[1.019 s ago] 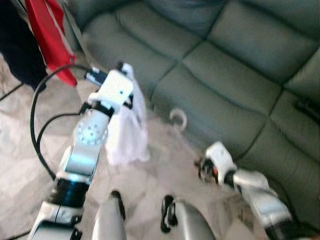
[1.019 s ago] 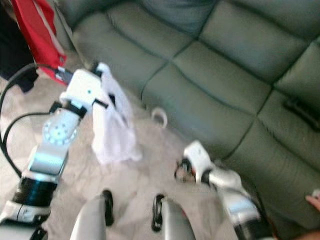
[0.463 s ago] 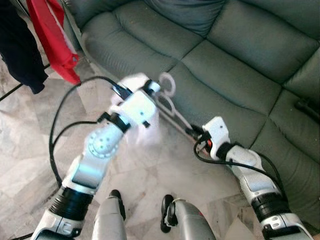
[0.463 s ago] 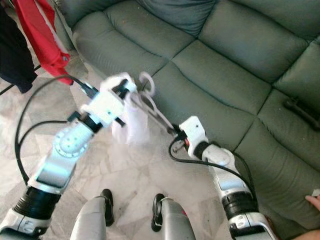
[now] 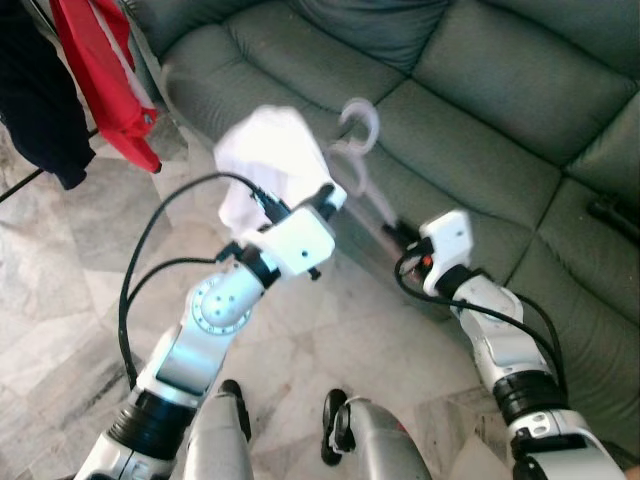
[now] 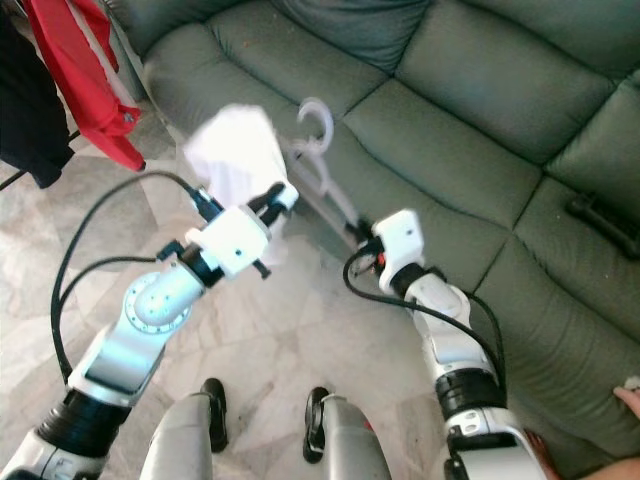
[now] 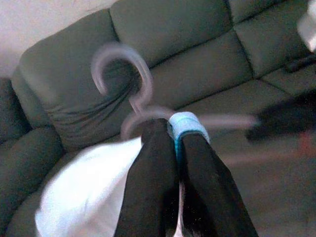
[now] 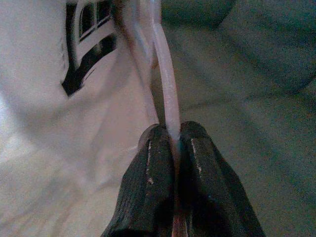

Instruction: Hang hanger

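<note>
Pale pink plastic hanger [image 5: 358, 160] with white cloth [image 5: 268, 160] draped on it, raised above grey sofa [image 5: 480, 110]. Pinched at one end: right gripper [image 8: 170, 143] clamped on thin bar. Probably light, springy, slippery; best gripped near neck.

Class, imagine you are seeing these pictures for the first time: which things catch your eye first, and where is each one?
The right gripper alone holds a pale pink hanger raised in front of the grey-green sofa, its hook uppermost. The left gripper has its jaws shut near the hook, where a white cloth bunches, while the right gripper pinches one arm of the hanger. At the far left, a red garment hangs beside a dark one.
</note>
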### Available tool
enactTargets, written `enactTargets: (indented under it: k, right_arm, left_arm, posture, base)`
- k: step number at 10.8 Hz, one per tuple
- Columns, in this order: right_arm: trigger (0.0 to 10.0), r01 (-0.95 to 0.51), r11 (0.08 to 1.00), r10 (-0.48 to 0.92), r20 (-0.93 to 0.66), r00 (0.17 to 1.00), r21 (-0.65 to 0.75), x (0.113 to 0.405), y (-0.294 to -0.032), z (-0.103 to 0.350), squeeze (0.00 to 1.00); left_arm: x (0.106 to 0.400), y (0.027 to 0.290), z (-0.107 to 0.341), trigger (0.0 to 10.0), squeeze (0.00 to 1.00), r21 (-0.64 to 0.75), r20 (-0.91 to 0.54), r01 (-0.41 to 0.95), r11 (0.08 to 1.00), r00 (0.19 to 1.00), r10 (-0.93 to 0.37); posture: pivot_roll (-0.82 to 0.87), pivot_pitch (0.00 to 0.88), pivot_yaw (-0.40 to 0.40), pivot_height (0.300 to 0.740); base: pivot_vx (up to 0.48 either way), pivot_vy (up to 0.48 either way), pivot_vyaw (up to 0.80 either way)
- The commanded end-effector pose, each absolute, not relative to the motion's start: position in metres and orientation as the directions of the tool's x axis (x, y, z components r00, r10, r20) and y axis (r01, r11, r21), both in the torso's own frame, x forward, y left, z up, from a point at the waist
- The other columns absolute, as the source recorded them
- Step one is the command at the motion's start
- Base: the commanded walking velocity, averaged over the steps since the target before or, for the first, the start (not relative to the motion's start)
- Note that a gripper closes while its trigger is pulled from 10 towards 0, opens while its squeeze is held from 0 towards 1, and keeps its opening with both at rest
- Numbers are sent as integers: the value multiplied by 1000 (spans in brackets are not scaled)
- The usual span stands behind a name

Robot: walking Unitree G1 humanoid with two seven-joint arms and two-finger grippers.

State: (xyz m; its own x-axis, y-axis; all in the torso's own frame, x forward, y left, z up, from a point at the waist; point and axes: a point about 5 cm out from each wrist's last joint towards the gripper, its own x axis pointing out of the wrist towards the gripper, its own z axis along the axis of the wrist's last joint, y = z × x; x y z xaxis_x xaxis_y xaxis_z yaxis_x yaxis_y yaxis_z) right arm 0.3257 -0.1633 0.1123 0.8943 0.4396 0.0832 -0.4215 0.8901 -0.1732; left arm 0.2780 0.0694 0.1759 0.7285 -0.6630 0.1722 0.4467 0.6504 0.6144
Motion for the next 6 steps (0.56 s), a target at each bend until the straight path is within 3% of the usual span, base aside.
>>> enactTargets:
  k: [1, 2, 4, 6]
  right_arm:
    - [10000, -331, 930, 362, 241, 901, -158, 333, -171, 139, 0]
    - [10000, -348, 927, 374, 279, 885, -139, 335, -168, 148, 0]
    - [10000, -590, 789, 614, 224, 757, -170, 312, -142, 143, 0]
    - [10000, -778, 593, 795, 1, 606, -208, 271, -148, 109, 0]
  left_arm:
    - [269, 59, 180, 10000, 0, 626, 204, 458, 631, 685, -699]
    - [275, 68, 168, 10000, 0, 623, 177, 416, 662, 750, -638]
    - [290, 101, 156, 10000, 0, 543, 190, 238, 805, 899, -394]
    - [307, 123, 182, 10000, 0, 510, 311, 64, 858, 916, -253]
  posture:
    - [52, 265, -82, 740]
    - [52, 265, -82, 740]
    - [46, 257, -85, 740]
    - [36, 244, -89, 740]
  base:
    - [0, 0, 0]
    - [0, 0, 0]
    - [0, 0, 0]
    - [0, 0, 0]
